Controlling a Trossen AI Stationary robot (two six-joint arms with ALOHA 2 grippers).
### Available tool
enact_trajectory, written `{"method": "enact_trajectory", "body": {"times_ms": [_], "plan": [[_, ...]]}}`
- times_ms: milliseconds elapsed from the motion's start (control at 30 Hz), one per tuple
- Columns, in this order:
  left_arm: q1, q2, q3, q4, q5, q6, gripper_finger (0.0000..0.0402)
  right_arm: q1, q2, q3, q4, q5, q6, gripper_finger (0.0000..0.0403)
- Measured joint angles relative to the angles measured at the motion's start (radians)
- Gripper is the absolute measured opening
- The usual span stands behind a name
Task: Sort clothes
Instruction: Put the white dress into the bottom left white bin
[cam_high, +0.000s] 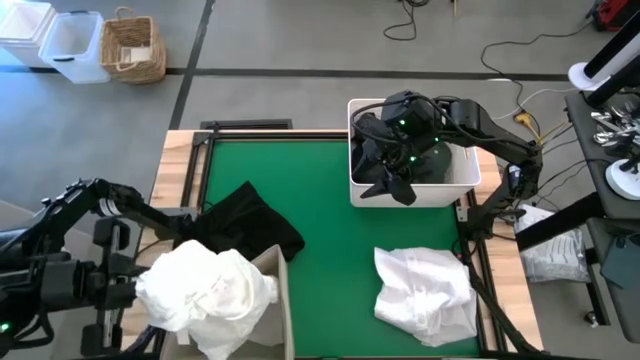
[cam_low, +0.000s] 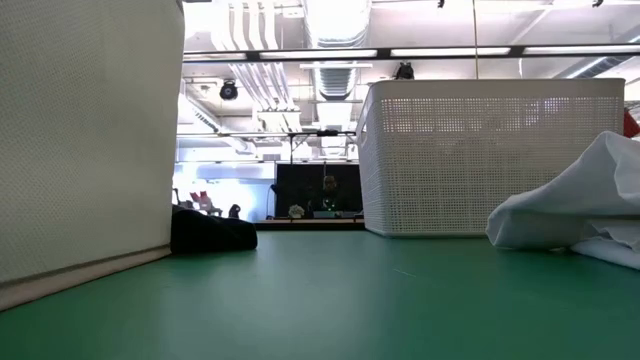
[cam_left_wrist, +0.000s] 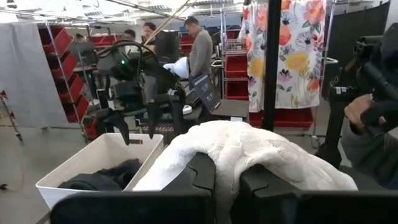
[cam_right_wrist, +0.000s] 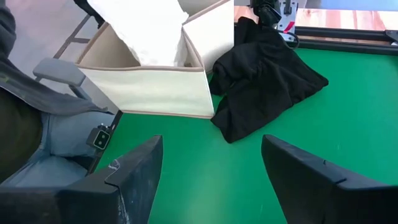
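**Clerk:** Green felt table top (cam_high: 340, 240), wooden frame, workshop floor around it. Item one: white perforated plastic basket (cam_high: 465, 186) at the far right corner, holding dark garments (cam_high: 385, 165). The right gripper (cam_high: 402, 188) hangs over the basket's near rim, fingers spread wide apart, nothing between them in the right wrist view. I judge it has room to go after another piece.

**Checker:** And the left side?

**Clerk:** Item two: beige fabric bin (cam_high: 278, 290) at the near left edge, a crumpled white garment (cam_high: 205, 285) heaped over its mouth. The left gripper (cam_left_wrist: 225, 171) is there, its fingers pressed together on that white cloth, which drapes over them in the left wrist view. Held above the bin, presumably because whites go there.

**Checker:** Loose pieces?

**Clerk:** Two. A black garment (cam_high: 250, 225) lies bunched on the felt, touching the bin's far side; its long axis runs roughly from the left edge toward the table's middle. A second white garment (cam_high: 425, 290) lies near the right edge, well apart from the basket, a squarish heap with no clear long axis.

**Checker:** Unsorted, then.

**Clerk:** Both, by my reading.
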Motion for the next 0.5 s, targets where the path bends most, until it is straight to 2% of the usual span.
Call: {"method": "enact_trajectory", "body": {"times_ms": [200,267,367,500], "plan": [[0.012,0.018,0.001,-0.002,0.118,0.003,0.0,0.0,0.0,0.0,0.0,0.0,0.0,0.0277],[0.018,0.02,0.001,0.001,0.105,-0.005,0.0,0.0,0.0,0.0,0.0,0.0,0.0,0.028],[0.035,0.025,-0.001,0.002,0.03,-0.029,0.0,0.0,0.0,0.0,0.001,0.0,0.0,0.0284],[0.083,0.03,-0.004,-0.024,0.048,-0.045,0.0,0.0,0.0,0.0,0.001,0.0,0.0,0.0285]]}}
